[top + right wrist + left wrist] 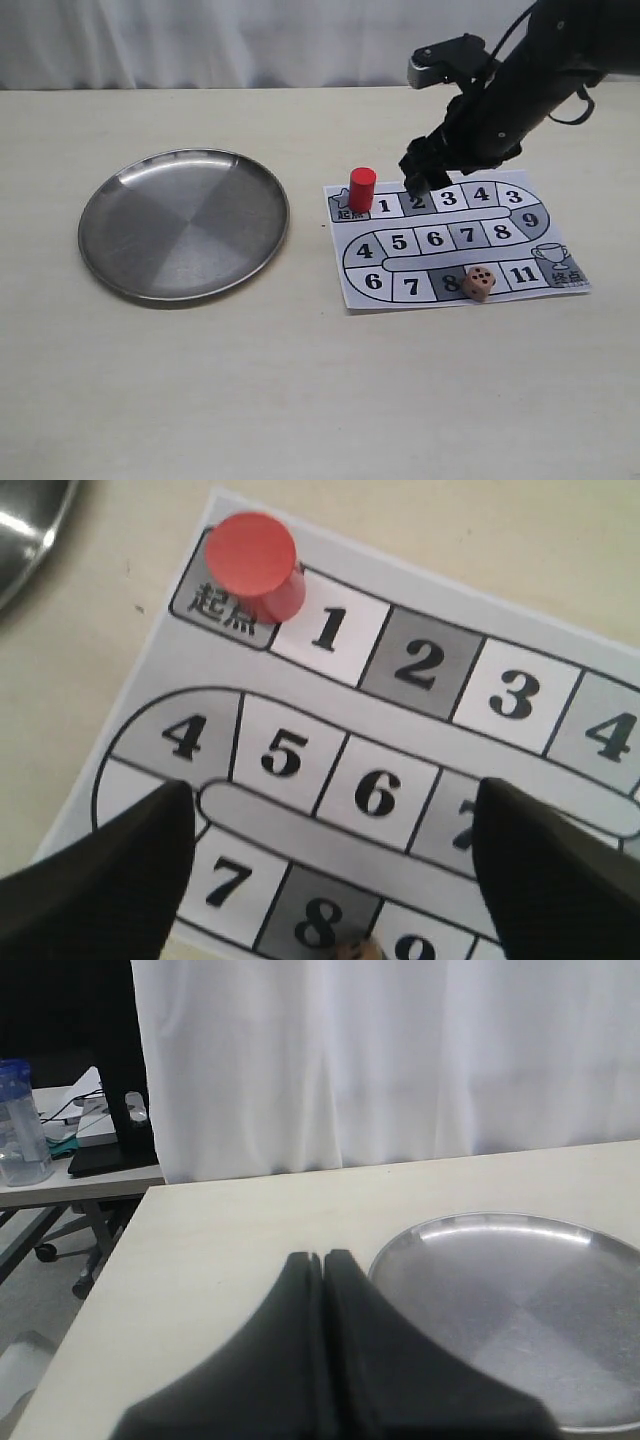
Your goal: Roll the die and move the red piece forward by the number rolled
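Right jaws spread wide, empty, above the board near square 2; left jaws pressed together, near the plate; red piece, plain upright cylinder, on the start square; die, tan, dark pips, bottom row beside 8

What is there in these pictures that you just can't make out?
Exterior view: the pips atop the die are too small to count.
Right wrist view: the picture's edge cuts off nearly all of the die.
Exterior view: the die hides the square right after 8 on the board.
Right wrist view: the red piece covers part of the start label.
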Available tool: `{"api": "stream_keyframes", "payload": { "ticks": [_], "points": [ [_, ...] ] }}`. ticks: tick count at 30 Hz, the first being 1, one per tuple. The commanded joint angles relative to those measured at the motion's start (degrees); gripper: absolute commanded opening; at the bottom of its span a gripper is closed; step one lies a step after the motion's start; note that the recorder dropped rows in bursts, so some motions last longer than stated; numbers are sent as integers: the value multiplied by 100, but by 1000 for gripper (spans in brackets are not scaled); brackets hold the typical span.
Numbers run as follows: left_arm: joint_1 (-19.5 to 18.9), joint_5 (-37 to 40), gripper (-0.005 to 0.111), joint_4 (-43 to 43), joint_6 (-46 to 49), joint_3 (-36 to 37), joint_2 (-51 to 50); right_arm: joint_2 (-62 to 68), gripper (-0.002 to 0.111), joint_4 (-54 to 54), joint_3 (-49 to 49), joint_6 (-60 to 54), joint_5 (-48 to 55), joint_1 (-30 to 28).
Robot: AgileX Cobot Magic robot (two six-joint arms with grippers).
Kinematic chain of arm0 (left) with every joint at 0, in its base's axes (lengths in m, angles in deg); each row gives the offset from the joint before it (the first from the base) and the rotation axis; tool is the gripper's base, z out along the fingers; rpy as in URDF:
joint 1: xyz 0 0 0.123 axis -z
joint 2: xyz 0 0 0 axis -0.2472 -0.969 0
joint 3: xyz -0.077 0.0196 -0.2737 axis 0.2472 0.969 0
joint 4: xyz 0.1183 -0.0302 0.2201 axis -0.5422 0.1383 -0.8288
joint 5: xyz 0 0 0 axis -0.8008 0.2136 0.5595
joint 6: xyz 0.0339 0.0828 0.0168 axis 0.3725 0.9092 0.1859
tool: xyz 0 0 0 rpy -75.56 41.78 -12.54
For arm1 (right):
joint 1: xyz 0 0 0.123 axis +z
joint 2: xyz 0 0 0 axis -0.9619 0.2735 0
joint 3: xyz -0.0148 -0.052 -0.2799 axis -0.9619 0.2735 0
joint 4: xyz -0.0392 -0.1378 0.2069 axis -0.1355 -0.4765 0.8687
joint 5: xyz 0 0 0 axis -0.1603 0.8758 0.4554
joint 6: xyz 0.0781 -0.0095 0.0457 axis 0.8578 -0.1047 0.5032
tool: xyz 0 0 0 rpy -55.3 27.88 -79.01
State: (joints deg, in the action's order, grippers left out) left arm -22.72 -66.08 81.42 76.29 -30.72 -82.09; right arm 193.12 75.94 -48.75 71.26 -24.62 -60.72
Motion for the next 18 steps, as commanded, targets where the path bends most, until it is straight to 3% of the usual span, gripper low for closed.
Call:
{"api": "stream_keyframes", "payload": {
  "ticks": [1,8,18],
  "points": [
    [43,-73,0,-18,17,10,31,-114,72,-599,-4,-97,946,5],
    [43,-73,0,-18,17,10,31,-114,72,-1283,20,-84,2635,5],
    [43,-73,0,-18,17,10,31,-114,72,-1643,869,-206,2635,-5]
  ]
}}
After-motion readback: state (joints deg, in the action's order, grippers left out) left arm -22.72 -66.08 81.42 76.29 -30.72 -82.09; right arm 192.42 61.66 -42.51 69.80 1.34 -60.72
